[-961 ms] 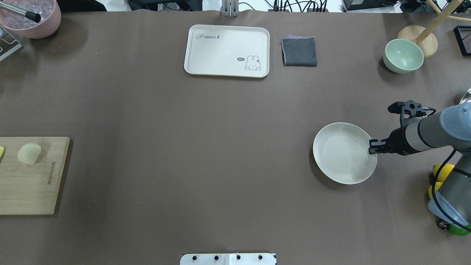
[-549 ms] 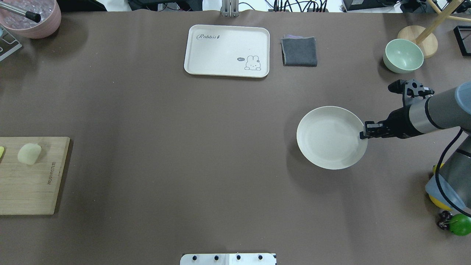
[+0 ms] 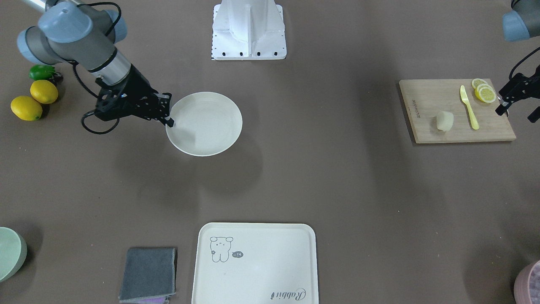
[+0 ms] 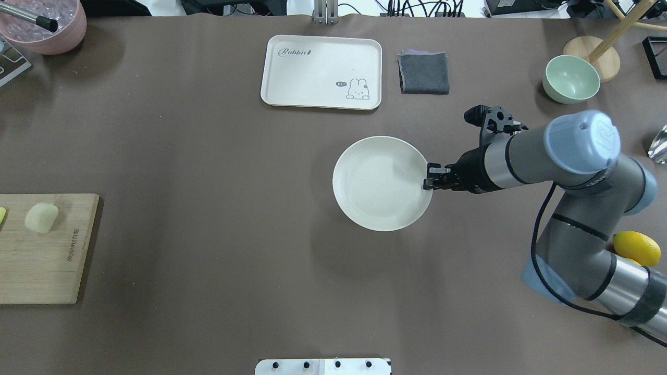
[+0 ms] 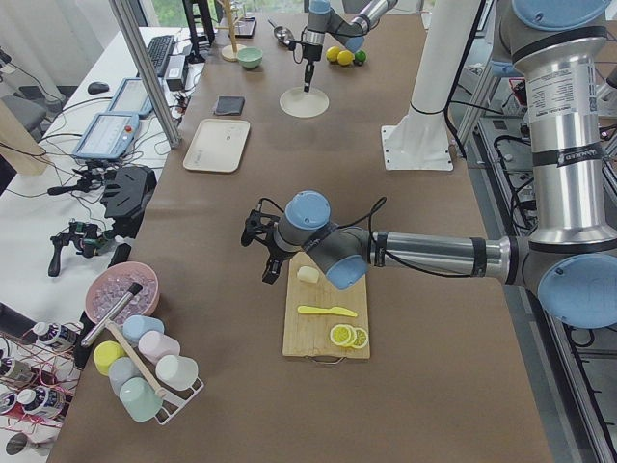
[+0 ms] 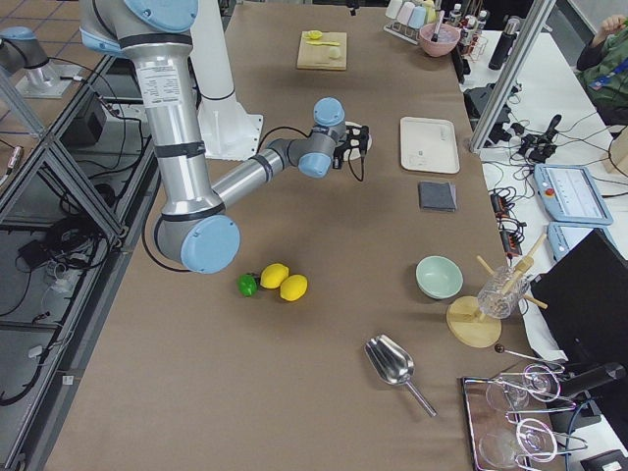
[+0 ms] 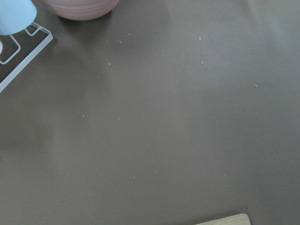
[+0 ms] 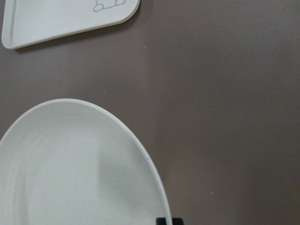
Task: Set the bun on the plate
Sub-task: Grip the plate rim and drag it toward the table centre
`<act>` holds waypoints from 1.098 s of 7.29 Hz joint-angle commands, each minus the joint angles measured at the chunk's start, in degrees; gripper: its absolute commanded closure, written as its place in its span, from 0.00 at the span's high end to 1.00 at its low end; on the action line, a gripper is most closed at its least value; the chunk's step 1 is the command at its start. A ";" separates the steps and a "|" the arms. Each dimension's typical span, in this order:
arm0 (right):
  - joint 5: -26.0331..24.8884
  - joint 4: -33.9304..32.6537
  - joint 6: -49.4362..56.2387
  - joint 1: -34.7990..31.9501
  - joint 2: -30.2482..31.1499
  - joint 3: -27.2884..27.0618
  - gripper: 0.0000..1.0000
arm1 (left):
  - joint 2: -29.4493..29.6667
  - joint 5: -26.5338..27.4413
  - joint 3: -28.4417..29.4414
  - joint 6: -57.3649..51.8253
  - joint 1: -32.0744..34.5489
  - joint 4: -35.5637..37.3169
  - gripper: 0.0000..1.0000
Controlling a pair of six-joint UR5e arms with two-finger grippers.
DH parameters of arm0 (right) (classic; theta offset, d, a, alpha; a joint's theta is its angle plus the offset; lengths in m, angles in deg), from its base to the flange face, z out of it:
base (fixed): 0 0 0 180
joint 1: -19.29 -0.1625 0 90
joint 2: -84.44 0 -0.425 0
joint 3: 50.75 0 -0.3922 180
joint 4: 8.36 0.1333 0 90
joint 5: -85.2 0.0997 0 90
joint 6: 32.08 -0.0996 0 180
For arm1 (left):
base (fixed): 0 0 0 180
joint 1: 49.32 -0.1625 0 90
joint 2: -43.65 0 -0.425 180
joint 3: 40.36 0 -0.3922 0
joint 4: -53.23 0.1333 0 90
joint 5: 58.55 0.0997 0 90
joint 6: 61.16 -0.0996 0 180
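Note:
The bun (image 4: 41, 217) lies on a wooden cutting board (image 4: 47, 265) at the table's left end, also seen in the front view as the bun (image 3: 444, 120). My right gripper (image 4: 428, 183) is shut on the right rim of the plate (image 4: 380, 182), which hangs a little above the table near its middle and casts a shadow below. In the right wrist view the plate (image 8: 70, 173) fills the lower left. My left gripper (image 3: 514, 115) hovers open at the board's outer end beside the lemon slices (image 3: 484, 93), apart from the bun.
A yellow knife (image 3: 468, 107) lies on the board. At the far edge stand a cream tray (image 4: 321, 71), a grey cloth (image 4: 423, 72) and a green bowl (image 4: 570, 79). Lemons (image 3: 31, 99) lie by the right arm's base. A pink bowl (image 4: 44, 23) stands far left.
My right arm has carried the plate leftward toward the table's middle, gripper still shut on its rim. The bun and board have not moved.

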 commanded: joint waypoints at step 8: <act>-14.40 -10.78 -3.01 11.42 -13.79 8.25 0.00 | 2.63 10.33 -0.87 11.40 -16.42 -2.28 0.98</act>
